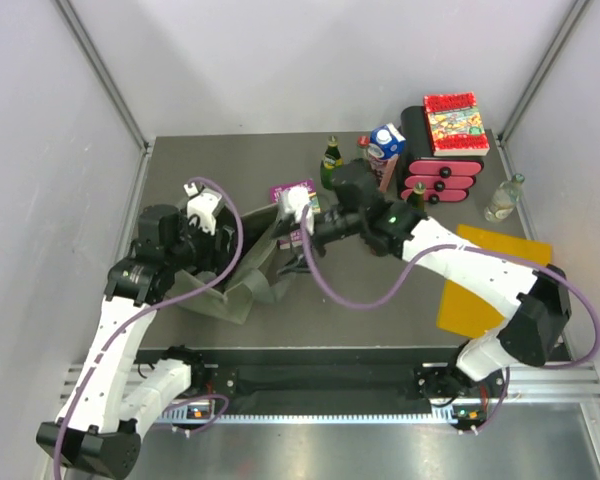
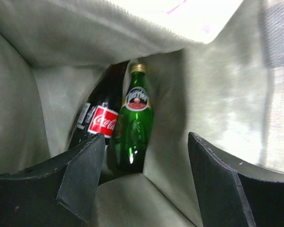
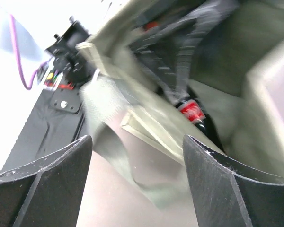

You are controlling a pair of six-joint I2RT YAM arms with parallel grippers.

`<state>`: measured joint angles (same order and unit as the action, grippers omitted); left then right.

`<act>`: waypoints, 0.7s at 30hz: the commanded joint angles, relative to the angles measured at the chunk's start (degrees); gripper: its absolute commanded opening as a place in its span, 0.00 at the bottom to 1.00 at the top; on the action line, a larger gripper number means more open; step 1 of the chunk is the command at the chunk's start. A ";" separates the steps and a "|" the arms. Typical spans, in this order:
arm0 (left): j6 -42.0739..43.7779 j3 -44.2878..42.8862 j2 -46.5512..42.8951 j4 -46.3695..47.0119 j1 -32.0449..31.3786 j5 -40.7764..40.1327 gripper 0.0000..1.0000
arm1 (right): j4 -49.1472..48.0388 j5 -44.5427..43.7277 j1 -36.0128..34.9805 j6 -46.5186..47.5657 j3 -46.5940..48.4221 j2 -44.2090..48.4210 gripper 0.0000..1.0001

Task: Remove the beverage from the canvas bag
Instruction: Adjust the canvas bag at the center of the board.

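Observation:
The olive canvas bag [image 1: 242, 290] lies floppy on the table with its mouth open. Two beverages stand deep inside it: a green Perrier bottle [image 2: 132, 127] and, left of it, a dark Coca-Cola bottle [image 2: 102, 120]. My left gripper [image 2: 146, 175] is inside the bag, open, short of both bottles and touching neither. My right gripper [image 3: 137, 179] is open just outside the bag's mouth [image 3: 146, 127]. A loose strap handle [image 3: 109, 142] hangs below its fingers, and the cola's red label [image 3: 191, 111] shows past the rim. From above, the right gripper [image 1: 283, 232] is at the bag's right edge.
Behind the bag lie a magenta book [image 1: 292, 190], a green bottle [image 1: 331, 160] and a blue milk carton [image 1: 385, 150]. A pink drawer box [image 1: 442, 175] carries a red book [image 1: 455, 122]. A clear bottle [image 1: 504, 198] and a yellow folder [image 1: 490, 285] sit at the right.

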<state>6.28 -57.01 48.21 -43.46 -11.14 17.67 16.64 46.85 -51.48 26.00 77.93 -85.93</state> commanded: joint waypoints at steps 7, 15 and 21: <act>9.35 3.40 -1.27 2.60 0.15 -0.80 0.75 | -9.61 9.06 13.78 -23.16 5.56 3.58 0.78; 14.37 9.46 -3.65 4.35 0.15 -0.98 0.74 | -1.04 4.22 11.58 -22.84 17.23 -5.46 0.79; 17.09 13.23 -4.17 6.72 0.24 -0.71 0.72 | 15.75 2.02 7.02 -13.37 36.40 -18.21 0.82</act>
<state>19.90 -46.85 44.03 -39.70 -11.14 16.45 19.79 50.65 -40.86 6.35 105.69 -98.61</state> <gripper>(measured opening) 0.725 0.818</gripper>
